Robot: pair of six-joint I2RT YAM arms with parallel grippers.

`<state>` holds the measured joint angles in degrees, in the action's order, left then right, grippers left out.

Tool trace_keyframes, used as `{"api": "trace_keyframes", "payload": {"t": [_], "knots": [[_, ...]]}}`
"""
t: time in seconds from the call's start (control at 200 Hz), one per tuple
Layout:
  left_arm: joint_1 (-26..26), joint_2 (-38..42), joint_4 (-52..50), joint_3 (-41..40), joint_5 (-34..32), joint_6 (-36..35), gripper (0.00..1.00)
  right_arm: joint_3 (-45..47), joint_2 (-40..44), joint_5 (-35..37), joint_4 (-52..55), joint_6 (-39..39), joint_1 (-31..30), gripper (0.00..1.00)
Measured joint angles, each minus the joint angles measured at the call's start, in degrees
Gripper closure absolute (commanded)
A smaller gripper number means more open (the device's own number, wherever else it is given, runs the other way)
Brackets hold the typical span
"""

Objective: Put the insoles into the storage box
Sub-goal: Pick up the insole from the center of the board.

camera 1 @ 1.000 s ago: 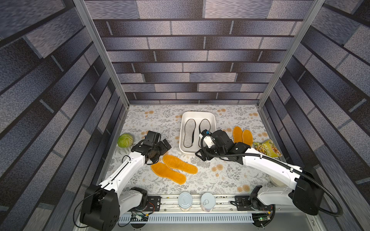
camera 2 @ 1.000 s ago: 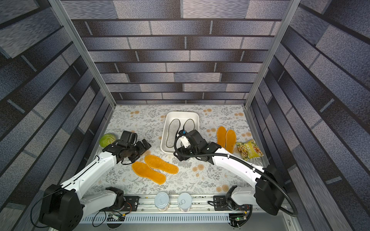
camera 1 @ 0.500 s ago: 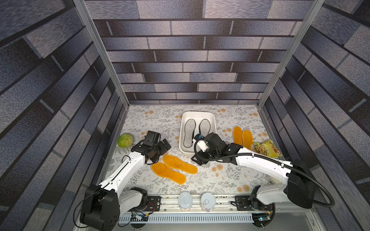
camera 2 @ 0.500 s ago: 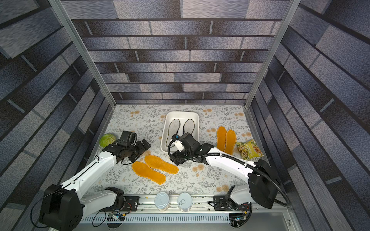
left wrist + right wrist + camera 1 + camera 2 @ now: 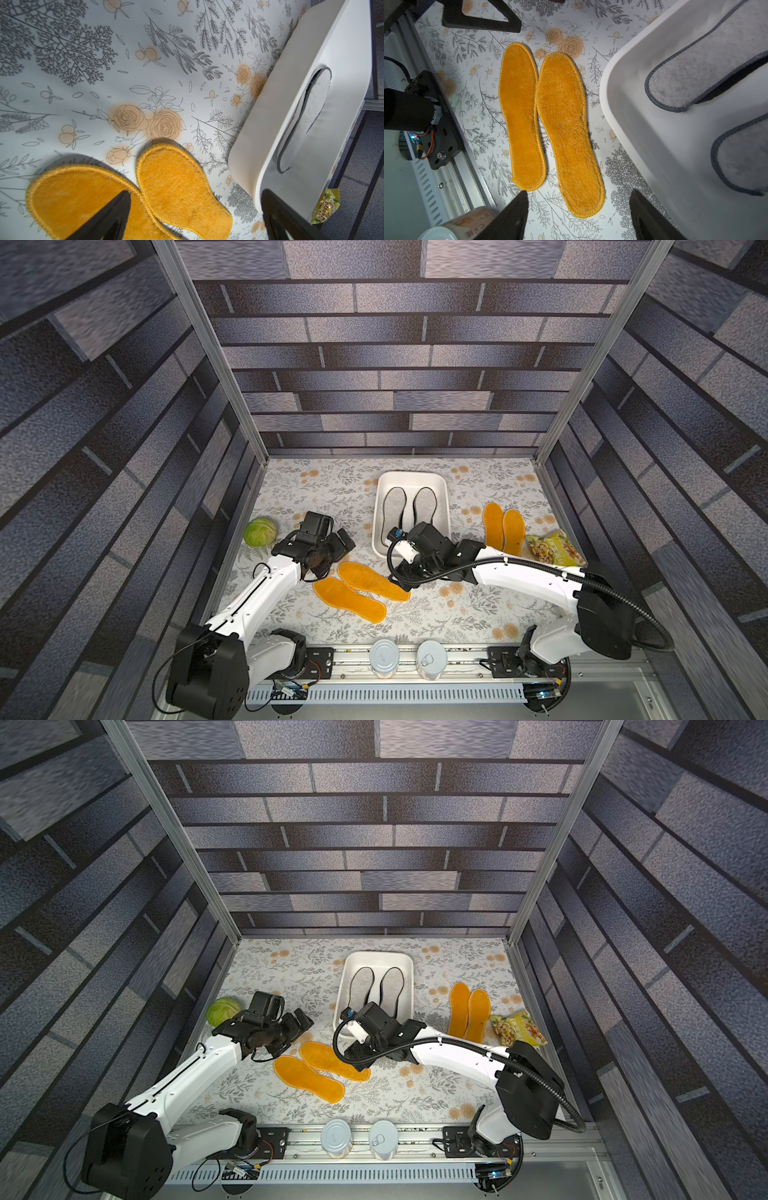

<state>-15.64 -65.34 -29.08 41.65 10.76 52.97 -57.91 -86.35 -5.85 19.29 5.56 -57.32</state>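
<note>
2 orange insoles [image 5: 349, 599] lying loose beside the storage box [image 5: 411, 476]
The right gripper [image 5: 578, 193] has its jaws apart above the end of 1 of them; the left gripper [image 5: 195, 192] is spread wide and empty over their other ends. 2 grey insoles [image 5: 392, 510] lie inside the box; 2 more orange insoles [image 5: 493, 522] lie to its right

Table [image 5: 457, 614], floral-print covering. Storage box [image 5: 411, 477] stands toward the back edge, near centre. One orange insole pair [image 5: 349, 599] lies angled and touching, in front of the box. Second orange pair [image 5: 513, 531] lies near the right edge, beside a snack packet [image 5: 555, 548]. Green cabbage [image 5: 260, 531] at the left edge.
</note>
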Motion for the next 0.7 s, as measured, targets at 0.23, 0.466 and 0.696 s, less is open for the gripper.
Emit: {"api": "trace_keyframes", "payload": {"t": [0.23,0.466,0.696], "knots": [[0.28,0.0,0.07,-0.37,0.0,0.0,0.0,-0.98,-2.05,1.7,0.24,-1.42,-1.57,0.23],[0.61,0.04,0.02,-0.7,0.02,-0.02,0.0,-0.98,-2.99,2.43,0.22,-1.84,-2.38,0.24],[0.92,0.61,-0.02,-0.87,0.0,0.0,0.0,-1.2,-4.13,2.84,0.31,-1.95,-4.02,0.25]]}}
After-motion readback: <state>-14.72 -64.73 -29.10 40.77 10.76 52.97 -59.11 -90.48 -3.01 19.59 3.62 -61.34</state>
